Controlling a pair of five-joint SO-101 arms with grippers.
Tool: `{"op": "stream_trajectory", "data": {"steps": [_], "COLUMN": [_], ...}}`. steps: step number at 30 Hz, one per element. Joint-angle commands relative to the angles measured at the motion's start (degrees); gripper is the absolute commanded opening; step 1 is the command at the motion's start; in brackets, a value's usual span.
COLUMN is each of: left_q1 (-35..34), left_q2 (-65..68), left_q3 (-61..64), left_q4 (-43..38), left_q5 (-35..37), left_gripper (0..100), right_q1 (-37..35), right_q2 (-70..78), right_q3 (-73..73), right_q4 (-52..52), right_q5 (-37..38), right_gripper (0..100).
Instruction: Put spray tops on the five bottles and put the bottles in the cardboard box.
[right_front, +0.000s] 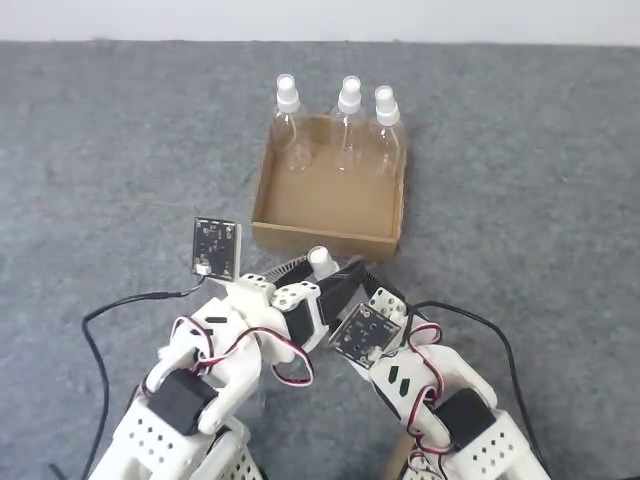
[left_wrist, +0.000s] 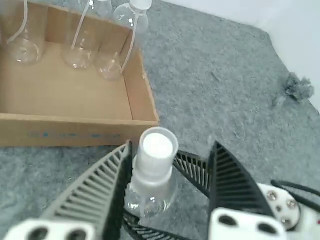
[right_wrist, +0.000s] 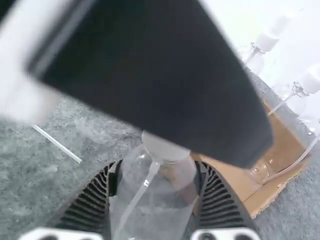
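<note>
A clear bottle (right_wrist: 150, 200) with a white spray top (right_front: 320, 258) stands upright just in front of the cardboard box's (right_front: 325, 240) near wall. My right gripper (right_wrist: 157, 175) is shut on the bottle's body. My left gripper (left_wrist: 172, 147) stands open around the spray top (left_wrist: 157, 147); one finger (left_wrist: 107, 185) touches it and the other stands apart. In the right wrist view a left finger (right_wrist: 150, 75) hides the top. Three capped bottles (right_front: 349, 120) stand along the box's far side, also seen as bottles (left_wrist: 80, 45) in the left wrist view.
Grey carpet covers the table. A thin white tube (right_wrist: 55, 142) lies on the carpet beside the held bottle. A lint clump (left_wrist: 297, 87) lies to the right of the box. Cables (right_front: 120, 310) trail from both arms near the front edge.
</note>
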Motion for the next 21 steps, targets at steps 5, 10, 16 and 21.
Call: {"op": "stream_trajectory", "data": {"steps": [5,10,16,21], "left_q1": [-4.8,-5.1,-5.6,-8.4], "left_q2": [-0.4,-0.4,-4.2,-15.8], "left_q3": [-6.1,-6.4,-6.8,-6.7], "left_q4": [0.9,0.9,1.1,4.8], "left_q5": [1.8,1.8,1.9,3.8], "left_gripper": [23,23,23,23], "right_q1": [2.5,3.1,3.3,3.3], "right_q2": [-2.2,-2.2,-2.2,-2.2], "right_q3": [-0.3,-0.4,-0.3,-0.2], "right_q4": [-0.3,-0.3,-0.3,-0.3], "right_q5": [-0.7,-0.8,-0.8,-0.9], "right_gripper": [0.6,0.6,0.6,0.6]}}
